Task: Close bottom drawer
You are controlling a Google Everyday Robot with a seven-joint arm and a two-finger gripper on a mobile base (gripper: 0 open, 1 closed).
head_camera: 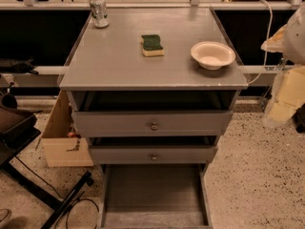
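Note:
The bottom drawer [153, 194] of the grey cabinet is pulled far out toward me. Its long plain tray is empty, and its front panel and knob are cut off by the lower edge of the view. Above it sit the middle drawer [152, 154] and the top drawer [152, 123], each with a small round knob. My arm's pale end with the gripper [280, 109] hangs at the right edge, beside the cabinet's top right corner, well above and to the right of the open drawer and touching nothing.
On the cabinet top [109, 61] stand a can [99, 11], a green-and-yellow sponge [152, 45] and a cream bowl [212, 55]. A cardboard box [62, 137] leans at the cabinet's left. A black stand [28, 175] with cables lies on the speckled floor at left.

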